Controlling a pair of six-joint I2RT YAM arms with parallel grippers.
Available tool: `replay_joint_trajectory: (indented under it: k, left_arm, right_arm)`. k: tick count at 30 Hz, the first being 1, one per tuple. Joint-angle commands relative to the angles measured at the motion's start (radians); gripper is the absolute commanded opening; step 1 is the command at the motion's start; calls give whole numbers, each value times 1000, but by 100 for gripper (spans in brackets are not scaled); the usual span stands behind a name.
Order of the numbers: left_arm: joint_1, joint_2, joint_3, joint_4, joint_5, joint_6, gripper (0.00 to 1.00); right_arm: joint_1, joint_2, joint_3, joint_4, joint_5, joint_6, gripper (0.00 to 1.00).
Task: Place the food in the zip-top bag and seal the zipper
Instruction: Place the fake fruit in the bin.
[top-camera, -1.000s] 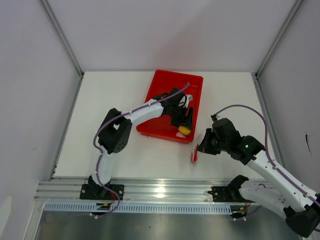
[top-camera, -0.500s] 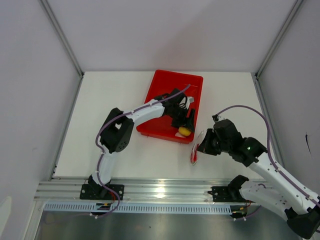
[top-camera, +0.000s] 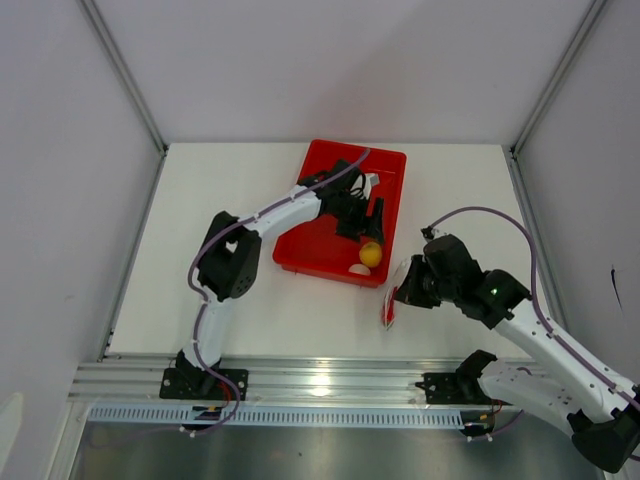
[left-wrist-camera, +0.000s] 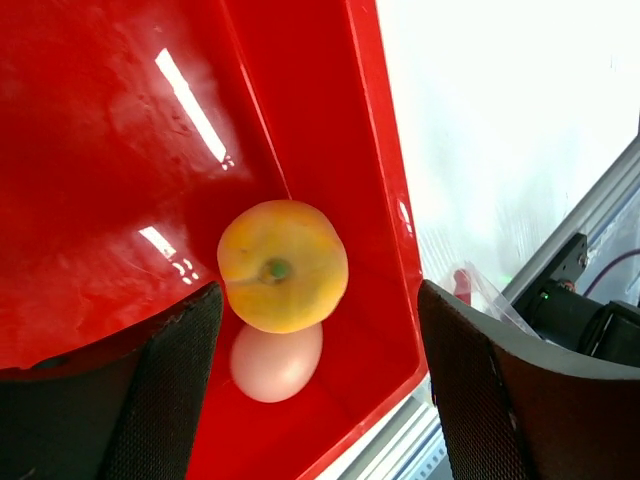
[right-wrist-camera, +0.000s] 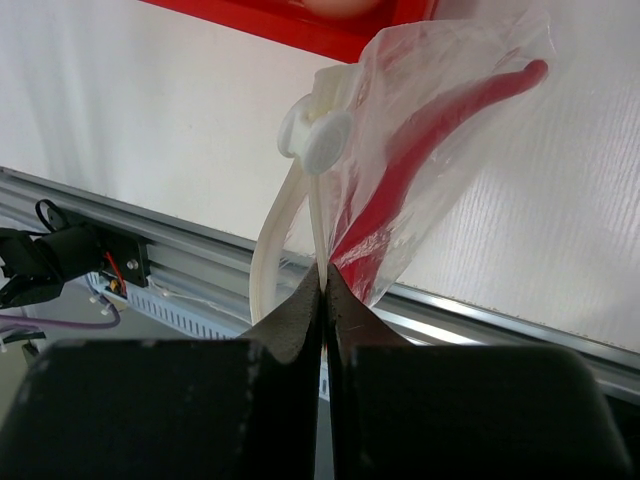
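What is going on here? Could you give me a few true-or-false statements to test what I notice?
1. The yellow fruit lies in the red tray. True.
2. The left gripper is clamped on the fruit. False: its jaws stand open and do not touch it.
3. The red chili pepper is inside the zip-top bag. True.
4. The right gripper is open. False: it is shut on the bag's edge.
5. The pale ball sits on the white table. False: it lies in the tray, next to the fruit.
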Motion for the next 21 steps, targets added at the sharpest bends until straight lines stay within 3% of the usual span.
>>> replay_joint_trajectory:
  k: [1,8,15,21]
  left_arm:
    - [10,25,65,-42,-12,44,81]
    - [10,50,59,-47,-25,59,81]
    - [10,-91,-55,22,-102,39,83]
    - [10,-275,-125,39,-172,10,91]
  right_arm:
    - [2,-4,42,-5,18,-24,2]
    - [-10,-3,46,-5,7,-37,2]
    - [-10,-3,57,-31,-1,-52,2]
    - [-3,8,46,-35,-41,-93,2]
